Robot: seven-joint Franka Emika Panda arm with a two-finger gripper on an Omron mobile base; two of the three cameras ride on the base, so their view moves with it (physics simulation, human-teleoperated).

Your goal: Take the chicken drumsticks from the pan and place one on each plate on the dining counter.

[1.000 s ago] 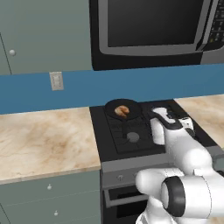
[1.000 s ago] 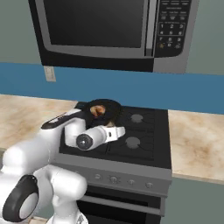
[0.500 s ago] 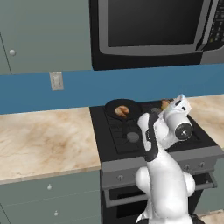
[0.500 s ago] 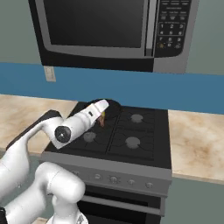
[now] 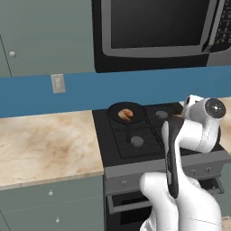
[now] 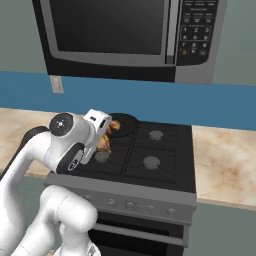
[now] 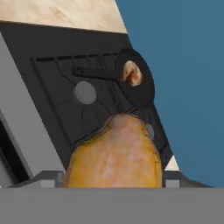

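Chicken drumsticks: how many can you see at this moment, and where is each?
2. One golden-brown lumpy chicken drumstick sits between the tips of the tool, lifted over the stove. The other lies in the round black frying pan on the back-left burner. None seems hidden.

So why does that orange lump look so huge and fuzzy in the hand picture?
Hand view: the drumstick sits right at the lens, between the jaws, so it looms soft-edged, while the pan behind looks tilted. Left base view: flat, even light, and the pan looks sharp.
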